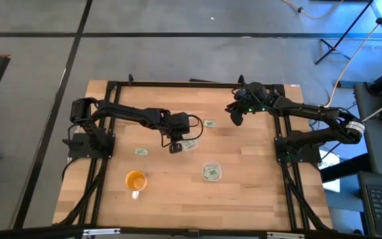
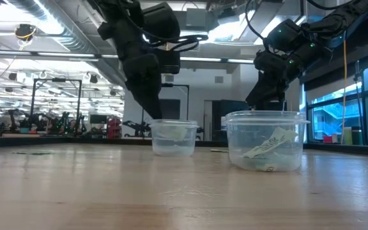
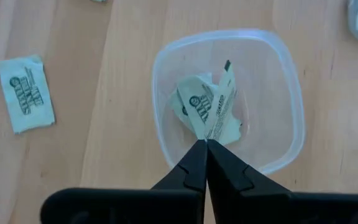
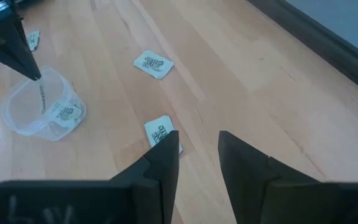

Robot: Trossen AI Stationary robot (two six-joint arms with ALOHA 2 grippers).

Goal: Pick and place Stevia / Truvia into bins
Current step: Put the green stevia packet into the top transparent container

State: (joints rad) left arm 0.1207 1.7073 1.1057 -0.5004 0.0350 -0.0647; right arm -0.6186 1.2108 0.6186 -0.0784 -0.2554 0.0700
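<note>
My left gripper [image 3: 206, 143] is shut on a green-and-white Stevia packet [image 3: 221, 102] and stands over a clear bin [image 3: 272, 81] near the table's middle [image 1: 190, 143]. Another packet [image 3: 194, 106] lies inside that bin. A second clear bin [image 1: 219, 172], closer to the near edge, also holds packets. Loose packets lie flat on the table: one [image 3: 27, 93] left of the first bin, one [image 4: 153, 64] toward the far edge, and one [image 4: 159, 132] just below my right gripper [image 4: 197, 140]. That gripper hangs open at the far right and touches nothing. My left gripper pinches one end of the packet [image 3: 210, 134] between its two fingertips. The fingers come from above, slanting down. The packet hangs below the fingertips, edge-on [image 4: 42, 96], reaching into the bin's mouth and clear of the table.
An orange cup [image 1: 135, 180] with a handle stands at the near left. A black frame [image 1: 178, 84] runs around the wooden table. Bare wood lies between the two bins and the right edge.
</note>
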